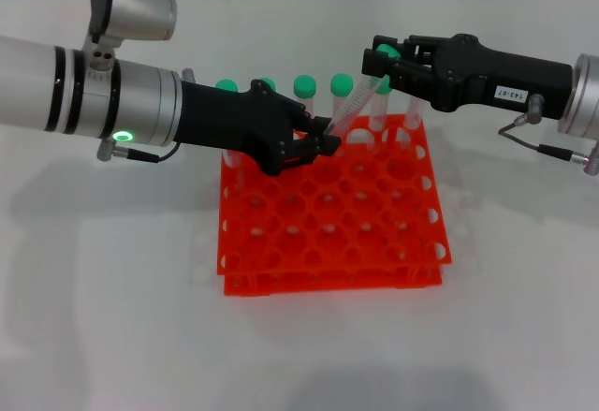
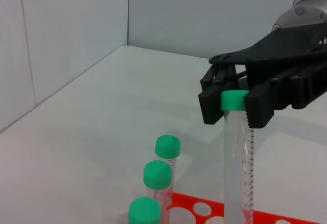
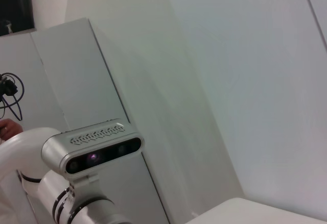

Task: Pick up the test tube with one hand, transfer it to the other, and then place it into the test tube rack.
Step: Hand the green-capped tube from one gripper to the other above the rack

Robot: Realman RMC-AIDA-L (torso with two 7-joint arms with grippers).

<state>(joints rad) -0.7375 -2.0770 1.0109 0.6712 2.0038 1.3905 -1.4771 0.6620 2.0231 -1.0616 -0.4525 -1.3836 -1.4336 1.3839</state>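
Note:
The test tube [image 1: 354, 104] hangs tilted above the back of the orange-red test tube rack [image 1: 328, 242], its green cap uppermost. My left gripper [image 1: 320, 139], with the plain black wrist, is shut on the tube's lower end. My right gripper [image 1: 382, 58], with the white wrist label, reaches in from the right and its fingers clamp the green cap. In the left wrist view the tube [image 2: 237, 163] rises to the cap, the right gripper [image 2: 235, 101] presses it from both sides, and a strip of rack [image 2: 265, 217] shows below. The right wrist view shows no tube.
Several other green-capped tubes [image 1: 304, 86] stand in the rack's back row, just behind both grippers; three of them [image 2: 157, 174] show in the left wrist view. The rack's front rows of holes are unfilled. White table lies all around, with a wall behind.

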